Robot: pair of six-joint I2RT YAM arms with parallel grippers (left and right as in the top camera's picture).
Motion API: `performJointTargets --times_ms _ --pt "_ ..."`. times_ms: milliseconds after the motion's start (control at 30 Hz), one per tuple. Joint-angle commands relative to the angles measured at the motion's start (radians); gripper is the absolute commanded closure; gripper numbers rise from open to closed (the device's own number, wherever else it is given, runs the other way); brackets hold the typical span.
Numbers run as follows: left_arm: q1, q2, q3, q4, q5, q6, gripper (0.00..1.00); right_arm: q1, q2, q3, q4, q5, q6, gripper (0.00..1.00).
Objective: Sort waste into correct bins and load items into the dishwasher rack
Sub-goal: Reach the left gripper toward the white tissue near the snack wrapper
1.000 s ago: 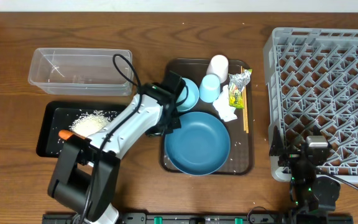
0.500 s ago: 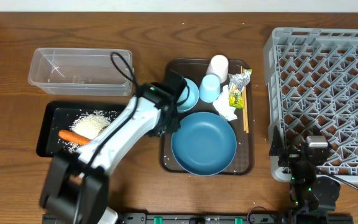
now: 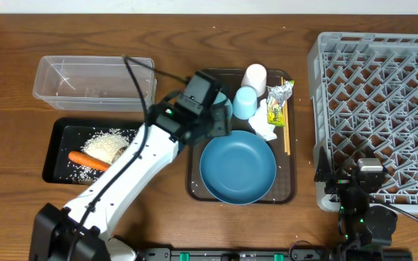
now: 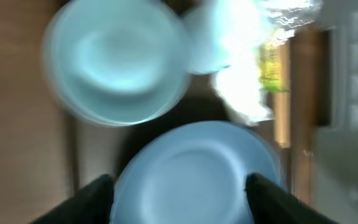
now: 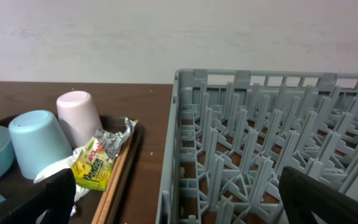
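Observation:
My left gripper [image 3: 220,125] hangs open above the brown tray, over the near edge of the small light-blue bowl [image 4: 120,68]. The dark-blue plate [image 3: 238,167] lies flat just below it, and in the left wrist view, which is blurred, the plate [image 4: 191,168] fills the gap between the spread fingers [image 4: 92,199] untouched. A light-blue cup [image 3: 244,101], white cup [image 3: 255,75], snack wrapper [image 3: 276,105], tissue [image 3: 263,129] and chopsticks [image 3: 287,134] share the tray. Rice [image 3: 107,143] and a carrot [image 3: 89,161] lie in the black tray [image 3: 58,130]. My right gripper [image 3: 369,174] rests open by the grey rack [image 3: 379,87].
The clear tub [image 3: 93,83] stands behind the black tray at the far left. The brown serving tray [image 3: 289,190] sits mid-table, with a strip of bare wood between it and the rack [image 5: 260,137]. In the right wrist view the wrapper [image 5: 95,165] lies left of the rack wall.
My left gripper has opened and let go of the dark-blue plate, which now lies slightly further right on the tray. The left arm has lifted and swung towards the small bowl, uncovering the carrot.

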Motion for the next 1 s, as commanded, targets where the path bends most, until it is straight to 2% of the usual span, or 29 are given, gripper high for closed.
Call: performJointTargets --times_ms 0,100,267,600,733,867,967 --pt "-0.040 -0.001 0.014 0.055 0.066 0.090 0.20 -0.016 -0.006 -0.003 -0.002 -0.001 -0.015 0.01" --pt "-0.053 0.000 0.016 0.093 0.066 0.101 0.13 -0.016 -0.006 -0.003 -0.002 -0.001 -0.015 0.01" --pt "-0.053 0.021 0.070 0.061 0.075 0.153 0.10 -0.016 -0.006 -0.003 -0.002 -0.001 -0.015 0.01" --pt "-0.053 0.200 0.353 -0.274 0.075 0.280 0.09 -0.016 -0.006 -0.003 -0.002 -0.001 -0.015 0.01" --pt "-0.065 0.291 0.465 -0.360 0.108 0.327 0.09 -0.016 -0.006 -0.003 -0.002 -0.001 -0.015 0.01" --pt "-0.094 0.361 0.529 -0.359 0.126 0.355 0.09 -0.016 -0.006 -0.003 -0.002 -0.001 -0.015 0.01" --pt "-0.116 0.396 0.539 -0.290 0.125 0.359 0.09 -0.016 -0.006 -0.003 -0.002 -0.001 -0.015 0.01"
